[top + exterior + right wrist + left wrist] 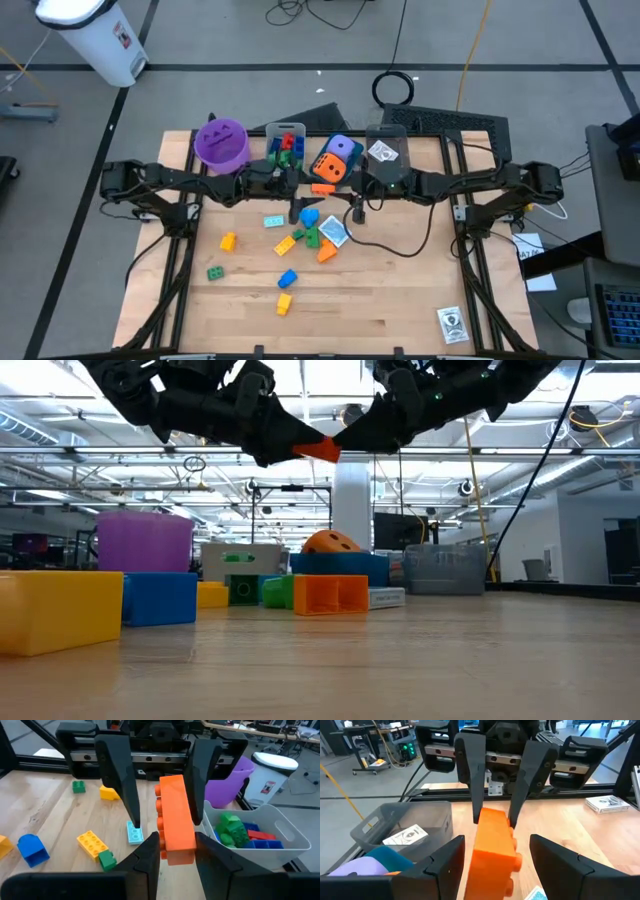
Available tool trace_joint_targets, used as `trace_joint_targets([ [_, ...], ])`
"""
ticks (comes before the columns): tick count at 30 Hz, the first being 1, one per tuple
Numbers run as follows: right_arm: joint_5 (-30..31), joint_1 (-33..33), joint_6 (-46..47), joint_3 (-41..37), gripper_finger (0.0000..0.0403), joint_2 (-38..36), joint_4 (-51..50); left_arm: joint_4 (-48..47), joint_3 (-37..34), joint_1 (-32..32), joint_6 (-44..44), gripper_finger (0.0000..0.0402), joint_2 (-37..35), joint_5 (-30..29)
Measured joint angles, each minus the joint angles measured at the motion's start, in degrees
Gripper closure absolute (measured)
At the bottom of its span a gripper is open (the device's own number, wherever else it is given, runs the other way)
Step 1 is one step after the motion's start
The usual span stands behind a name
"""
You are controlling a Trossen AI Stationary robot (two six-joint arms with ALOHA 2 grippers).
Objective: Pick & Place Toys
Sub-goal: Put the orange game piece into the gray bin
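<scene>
An orange brick (322,188) hangs in the air between my two grippers, above the table's middle; it also shows in the low view (320,450). My right gripper (176,837) is shut on it, reaching in from the right (340,188). My left gripper (497,840) is open and faces it from the left (308,188). Its fingers stand on either side of the brick's other end with a gap on both sides. Other small bricks (285,243) lie on the table below. My right gripper pinches the orange brick's right-hand end (177,845) between its two fingers. The fingers lie level, coming from the table's right, along the brick's length. The brick is about level and clear of the table, its studs (160,815) facing sideways.
Along the far edge stand a purple cup (220,142), a grey bin (285,135) with green, red and blue bricks, a blue bin (352,172) with an orange and a purple die, and a clear bin (385,150) with a printed card. A printed card (452,323) lies near right.
</scene>
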Motion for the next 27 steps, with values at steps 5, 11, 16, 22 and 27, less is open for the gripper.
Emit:
trace_joint_targets([
  [5, -2.9, -0.02, -0.01, 0.0, 0.0305, 0.02, 0.46, -0.33, 0.03, 0.0, -0.17, 0.0174, 0.0, -0.12],
  [11, -2.9, -0.02, 0.43, -0.02, 0.0305, 0.02, 0.43, 0.07, 0.02, 0.0, -0.02, 0.0174, 0.0, -0.19],
  [16, -2.92, -0.02, 0.44, 0.0, 0.0305, 0.02, 0.44, 0.08, 0.02, 0.0, -0.67, 0.0174, 0.0, -0.21],
  [22, -2.86, -0.02, 0.45, 0.0, 0.0305, 0.02, 0.51, 0.07, 0.02, 0.0, -0.74, 0.0199, 0.0, -0.17],
  [27, -2.68, -0.07, 0.45, -0.01, 0.0305, 0.02, 1.24, 0.04, 0.03, -0.13, -0.91, 0.0256, 0.0, 0.06],
])
